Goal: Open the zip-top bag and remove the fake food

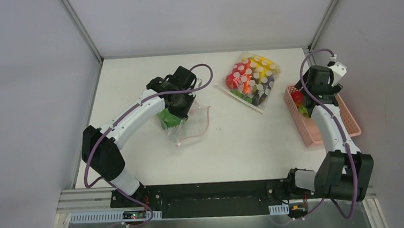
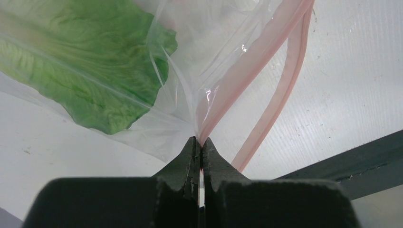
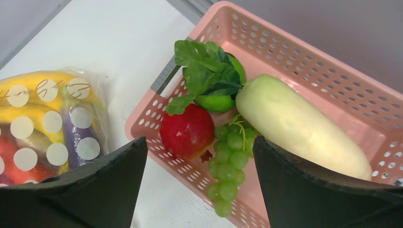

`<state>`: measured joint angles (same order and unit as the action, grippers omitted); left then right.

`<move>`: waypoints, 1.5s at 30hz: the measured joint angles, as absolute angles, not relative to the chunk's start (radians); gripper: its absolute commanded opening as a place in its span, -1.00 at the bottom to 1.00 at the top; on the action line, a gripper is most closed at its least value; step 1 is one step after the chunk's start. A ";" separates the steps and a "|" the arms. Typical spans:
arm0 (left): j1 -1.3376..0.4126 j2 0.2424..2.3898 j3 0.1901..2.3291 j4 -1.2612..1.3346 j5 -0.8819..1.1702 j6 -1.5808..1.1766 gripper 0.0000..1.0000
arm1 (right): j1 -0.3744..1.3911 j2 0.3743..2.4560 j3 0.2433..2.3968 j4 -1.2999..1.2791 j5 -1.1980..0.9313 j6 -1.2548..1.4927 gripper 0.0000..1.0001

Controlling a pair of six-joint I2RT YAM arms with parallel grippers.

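The zip-top bag (image 1: 190, 123) lies left of centre, its pink zip strip (image 2: 247, 80) parted into two strands. A green lettuce piece (image 1: 168, 119) sits inside the bag and also shows in the left wrist view (image 2: 90, 71). My left gripper (image 2: 200, 142) is shut on the bag's zip edge; in the top view the left gripper (image 1: 180, 106) is over the bag. My right gripper (image 3: 199, 156) is open and empty above the pink basket (image 3: 304, 61), which holds a red pomegranate (image 3: 187, 130), green grapes (image 3: 230, 161), a white radish (image 3: 299, 123) and a green round fruit (image 3: 216, 99) under leaves.
A white-dotted clear bag (image 1: 252, 78) of red, orange, yellow and purple items lies at the back centre and also shows in the right wrist view (image 3: 45, 123). The pink basket (image 1: 327, 132) stands by the right wall. Grey walls enclose the table.
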<state>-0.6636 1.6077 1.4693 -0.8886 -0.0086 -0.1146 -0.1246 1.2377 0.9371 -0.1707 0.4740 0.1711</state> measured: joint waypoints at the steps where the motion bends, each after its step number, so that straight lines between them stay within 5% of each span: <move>1: -0.664 1.608 1.469 -0.889 -0.009 -0.115 -1.00 | -0.125 1.237 0.935 -0.170 0.461 0.179 0.74; 20: -0.664 1.608 1.469 -0.889 0.013 -0.115 -1.00 | -0.297 1.456 0.918 -0.154 0.331 0.244 0.82; 32: -0.664 1.608 1.469 -0.889 0.022 -0.115 -1.00 | -0.305 1.420 0.945 -0.145 0.311 0.255 0.81; 40: -0.664 1.610 1.469 -0.889 0.023 -0.115 -1.00 | -0.154 1.179 0.888 -0.139 0.216 0.281 0.76; 45: -0.664 1.612 1.469 -0.889 0.026 -0.115 -1.00 | 0.087 1.077 0.860 -0.130 0.182 0.327 0.73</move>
